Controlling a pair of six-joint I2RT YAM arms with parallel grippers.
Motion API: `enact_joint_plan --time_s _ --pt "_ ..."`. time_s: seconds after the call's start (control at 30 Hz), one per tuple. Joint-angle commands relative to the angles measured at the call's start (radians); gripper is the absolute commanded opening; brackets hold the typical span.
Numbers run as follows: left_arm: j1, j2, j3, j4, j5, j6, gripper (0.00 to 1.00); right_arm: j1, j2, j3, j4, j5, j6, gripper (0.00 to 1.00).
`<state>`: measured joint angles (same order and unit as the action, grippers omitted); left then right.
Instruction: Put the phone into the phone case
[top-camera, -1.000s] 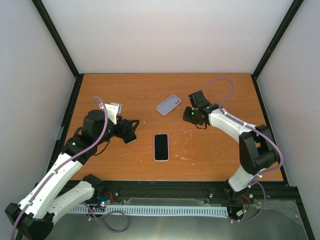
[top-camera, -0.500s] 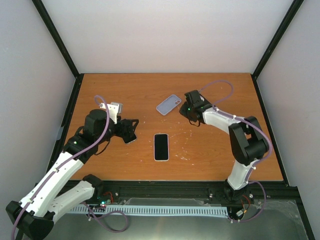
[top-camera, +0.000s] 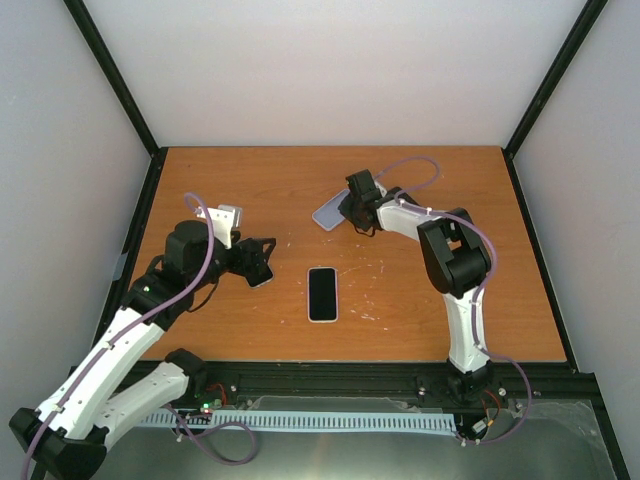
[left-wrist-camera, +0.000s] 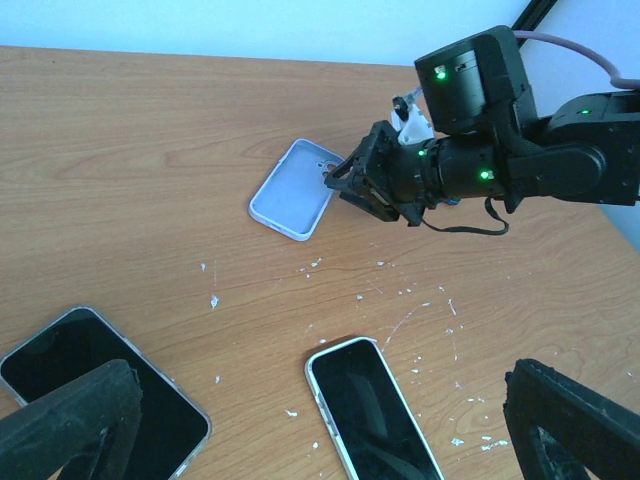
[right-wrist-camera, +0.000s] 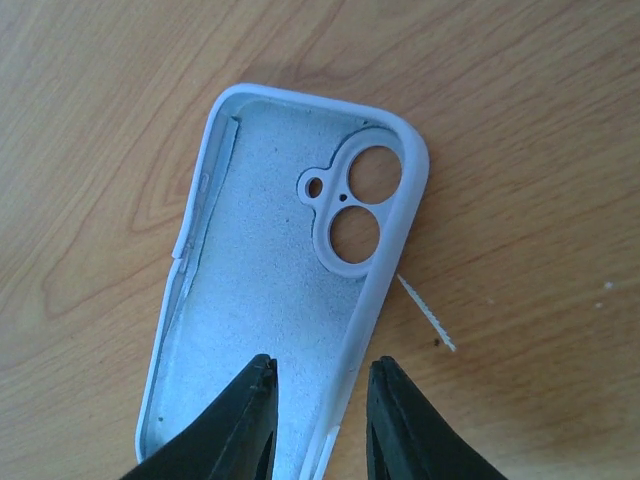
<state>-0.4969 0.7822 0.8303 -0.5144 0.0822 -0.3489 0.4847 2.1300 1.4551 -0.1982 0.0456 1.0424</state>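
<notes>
Two arms are working over the orange-brown wooden table (top-camera: 250, 180). The right arm (top-camera: 455, 260) is reaching across to the far centre. The left arm (top-camera: 120, 340) is hovering at mid-left.

Step in hand, by my reading: securing the phone case before the phone goes in. The phone (top-camera: 322, 294) is lying face up with a dark screen at mid-table, untouched. It is well apart from the pale lilac phone case (right-wrist-camera: 270, 300), which is lying open side up beyond it.

Right gripper (right-wrist-camera: 318, 385): the jaws are standing narrowly apart and straddling the case's long side wall, one finger inside the shell and one outside. A gap is showing on the inner side, so it is not clamping yet.

Left gripper (top-camera: 258, 262): the jaws are gaping fully and holding nothing.

Next move, as I judge it: closing squarely on that thin wall without tipping or skating the light shell. Then bringing case and phone together, with the camera end matched to the cutouts (right-wrist-camera: 362, 200).

Views: only the left wrist camera is showing a second phone (left-wrist-camera: 95, 350) plainly, lying just beneath its own fingers, plus white specks (left-wrist-camera: 400, 320) on the wood. Only the right wrist camera is showing how the fingers sit against the wall. From the top camera the gripper is hiding that edge.
</notes>
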Motion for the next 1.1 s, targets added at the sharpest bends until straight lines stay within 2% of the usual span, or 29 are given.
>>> enact_joint_plan --time_s 0.0,0.2,0.43,0.7,0.83,0.97,1.07 --pt "-0.005 -0.011 0.006 0.017 0.009 0.011 1.00 0.019 0.051 0.053 -0.019 0.020 0.047 0.25" --pt "-0.005 -0.024 0.005 0.019 0.013 0.011 1.00 0.028 0.092 0.099 -0.095 0.054 0.062 0.24" --pt "-0.005 -0.032 0.005 0.019 0.013 0.009 0.99 0.061 0.146 0.231 -0.287 0.140 0.054 0.20" --pt "-0.005 -0.042 0.004 0.018 -0.003 0.008 1.00 0.063 0.156 0.227 -0.247 0.117 0.051 0.12" --pt "-0.005 -0.036 0.004 0.019 -0.006 0.006 1.00 0.063 0.126 0.196 -0.229 0.118 0.031 0.03" --pt "-0.005 -0.030 0.007 0.014 -0.017 0.005 0.99 0.063 0.051 0.130 -0.189 0.106 -0.030 0.03" --pt "-0.004 -0.031 0.009 0.006 -0.048 -0.001 0.99 0.064 -0.027 0.079 -0.234 0.074 -0.106 0.03"
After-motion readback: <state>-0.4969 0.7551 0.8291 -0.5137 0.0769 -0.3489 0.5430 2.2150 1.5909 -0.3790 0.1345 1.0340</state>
